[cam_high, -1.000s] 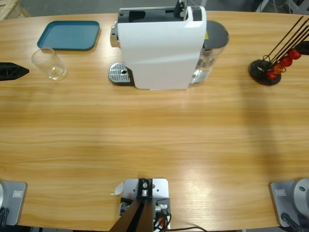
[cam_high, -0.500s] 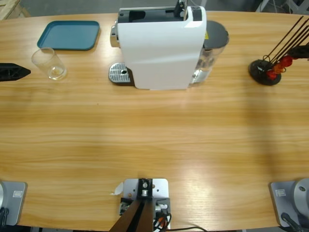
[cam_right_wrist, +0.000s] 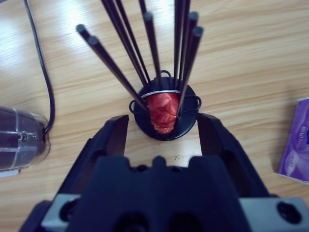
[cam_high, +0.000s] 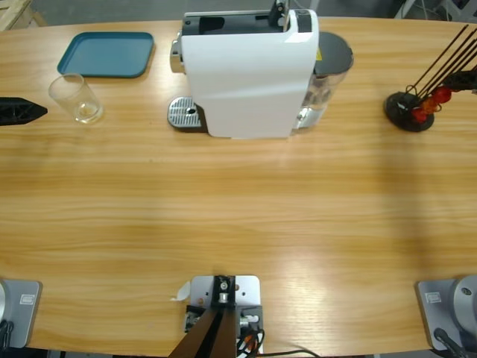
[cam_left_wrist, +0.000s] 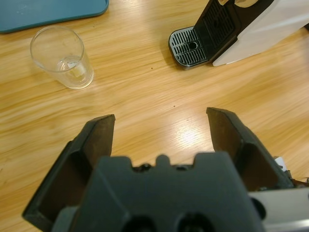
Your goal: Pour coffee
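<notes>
On the far left of the table, the empty glass (cam_left_wrist: 62,57) stands upright just ahead-left of the released left pincer (cam_left_wrist: 161,123), beside the coffee machine (cam_high: 250,71), while the right pincer (cam_right_wrist: 161,130), also released, faces the capsule stand (cam_right_wrist: 164,113); no coffee shows.

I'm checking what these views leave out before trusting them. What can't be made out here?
- High view: the grippers are mostly not seen; only their black tips enter at the left and right edges.
- High view: the coffee machine's white body hides its spout.
- Right wrist view: the purple item is cut off by the edge.
</notes>
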